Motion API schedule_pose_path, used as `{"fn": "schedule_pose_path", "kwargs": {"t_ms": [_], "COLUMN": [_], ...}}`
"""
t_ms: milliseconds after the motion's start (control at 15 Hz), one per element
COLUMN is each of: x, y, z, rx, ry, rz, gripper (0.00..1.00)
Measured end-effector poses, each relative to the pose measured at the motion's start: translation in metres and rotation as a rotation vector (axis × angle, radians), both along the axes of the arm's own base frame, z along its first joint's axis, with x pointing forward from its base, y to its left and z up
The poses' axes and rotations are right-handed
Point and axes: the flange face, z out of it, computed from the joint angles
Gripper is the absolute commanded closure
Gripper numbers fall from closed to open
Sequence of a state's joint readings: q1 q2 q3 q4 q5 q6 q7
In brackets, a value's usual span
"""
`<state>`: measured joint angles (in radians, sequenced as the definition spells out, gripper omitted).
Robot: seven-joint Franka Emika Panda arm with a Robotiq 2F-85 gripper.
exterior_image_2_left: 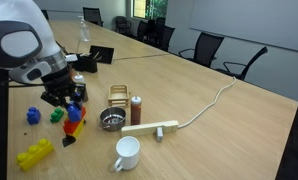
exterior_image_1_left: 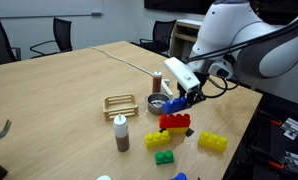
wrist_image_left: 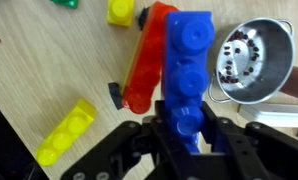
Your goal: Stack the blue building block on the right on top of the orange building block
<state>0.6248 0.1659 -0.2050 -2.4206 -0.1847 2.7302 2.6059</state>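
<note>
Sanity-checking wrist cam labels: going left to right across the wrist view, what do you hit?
Lower yellow brick → orange building block → blue building block → metal strainer.

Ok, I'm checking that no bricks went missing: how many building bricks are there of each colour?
Blue bricks: 2 (the blue building block in the gripper, a second blue brick)
Red-orange: 1 (the orange building block)
Yellow bricks: 3
Green brick: 1
Total: 7
</note>
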Motion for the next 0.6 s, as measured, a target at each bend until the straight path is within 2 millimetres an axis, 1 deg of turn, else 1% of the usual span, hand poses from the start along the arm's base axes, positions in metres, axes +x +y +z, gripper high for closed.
{"fn": "schedule_pose_path", "kwargs": {"t_ms": [133,200,333,600], "x": [-0.009,-0.010,-0.007,-0.001], "y": [0.020,0.024,0.027,0.025], "z": [-0.010,-0.013,-0.014,-0.015], "rx": [0.001,-0.001,-0.006,-0.023], "ry": [0.011,0.009,-0.002,-0.023], "rz": [0.018,0.019,0.006,-0.041], "gripper": [0.90,0.90,0.90,0.90]}}
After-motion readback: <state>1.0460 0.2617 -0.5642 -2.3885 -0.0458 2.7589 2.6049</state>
